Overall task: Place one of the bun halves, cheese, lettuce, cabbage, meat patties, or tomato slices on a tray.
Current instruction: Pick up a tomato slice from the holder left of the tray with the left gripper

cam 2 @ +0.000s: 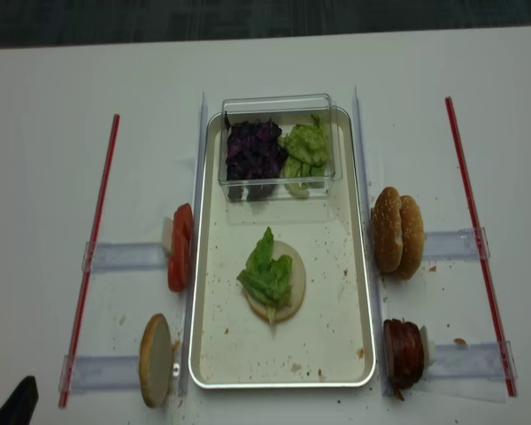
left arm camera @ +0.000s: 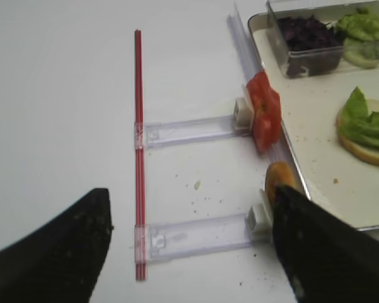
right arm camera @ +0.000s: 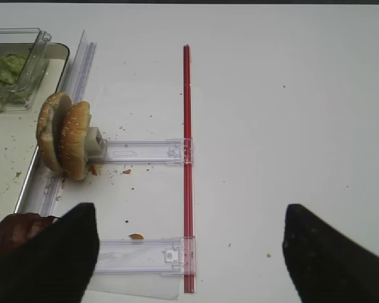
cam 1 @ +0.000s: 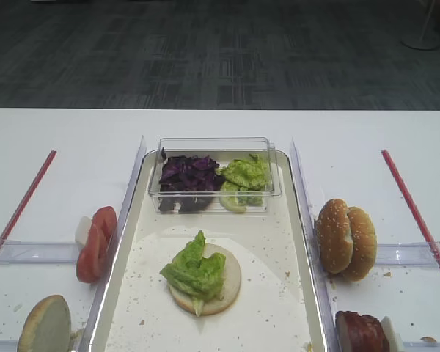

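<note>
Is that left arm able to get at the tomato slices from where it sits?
Probably yes: the left gripper is open, and the tomato slices stand ahead on their rack outside the tray, nothing between.

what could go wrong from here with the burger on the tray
1. The lettuce lies loose and off-centre on the bun half on the tray, overhanging its edge; a layer set on top may slide or push it off.
2. The tomato slices stand on edge against a holder beside the tray rim; a grab by the open left gripper could topple them.
3. The meat patties also stand on edge, so they may tip.
</note>
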Motion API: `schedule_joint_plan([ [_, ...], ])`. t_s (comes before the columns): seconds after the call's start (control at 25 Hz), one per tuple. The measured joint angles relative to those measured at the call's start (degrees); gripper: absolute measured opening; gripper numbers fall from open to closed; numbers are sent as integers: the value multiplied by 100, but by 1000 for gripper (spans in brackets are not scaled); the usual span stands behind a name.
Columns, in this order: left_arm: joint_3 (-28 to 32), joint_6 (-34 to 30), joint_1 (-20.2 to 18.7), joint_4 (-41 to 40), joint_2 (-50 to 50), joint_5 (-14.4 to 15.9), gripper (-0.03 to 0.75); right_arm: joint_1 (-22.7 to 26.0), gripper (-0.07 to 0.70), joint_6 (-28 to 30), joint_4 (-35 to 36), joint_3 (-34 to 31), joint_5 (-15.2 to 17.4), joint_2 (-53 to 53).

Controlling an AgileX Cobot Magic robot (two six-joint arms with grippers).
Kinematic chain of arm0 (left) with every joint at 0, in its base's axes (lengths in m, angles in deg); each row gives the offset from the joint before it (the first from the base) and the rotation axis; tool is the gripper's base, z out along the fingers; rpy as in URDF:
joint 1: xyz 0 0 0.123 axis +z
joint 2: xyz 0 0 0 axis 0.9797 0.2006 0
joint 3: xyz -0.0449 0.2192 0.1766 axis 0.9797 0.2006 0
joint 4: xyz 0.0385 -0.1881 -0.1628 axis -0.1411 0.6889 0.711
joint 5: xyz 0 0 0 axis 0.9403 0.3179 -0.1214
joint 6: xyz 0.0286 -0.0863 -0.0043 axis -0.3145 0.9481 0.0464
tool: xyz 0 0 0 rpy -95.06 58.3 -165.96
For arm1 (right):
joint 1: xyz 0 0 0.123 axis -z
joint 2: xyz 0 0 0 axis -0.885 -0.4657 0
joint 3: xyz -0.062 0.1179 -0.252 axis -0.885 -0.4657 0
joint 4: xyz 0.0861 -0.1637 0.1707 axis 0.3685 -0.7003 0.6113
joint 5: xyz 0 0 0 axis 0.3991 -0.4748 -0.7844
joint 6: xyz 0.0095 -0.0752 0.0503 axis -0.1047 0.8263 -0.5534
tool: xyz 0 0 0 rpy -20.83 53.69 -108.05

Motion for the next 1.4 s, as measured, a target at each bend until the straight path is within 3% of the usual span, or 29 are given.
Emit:
schedule_joint_plan([
  [0.28, -525, -201, 0, 254, 1674, -656, 491, 0, 613, 0, 0, 0, 0, 0],
  [0.88, -2308, -236, 0, 381, 6390, -635, 491, 0, 613, 0, 0, 0, 0, 0],
  [1.16, -2659, -315, 0, 394, 7867, -902, 491, 0, 613, 0, 0, 0, 0, 0],
  [1.4, -2828, -1038, 0, 706, 8489, -1045, 491, 0, 613, 0, 0, 0, 0, 0],
])
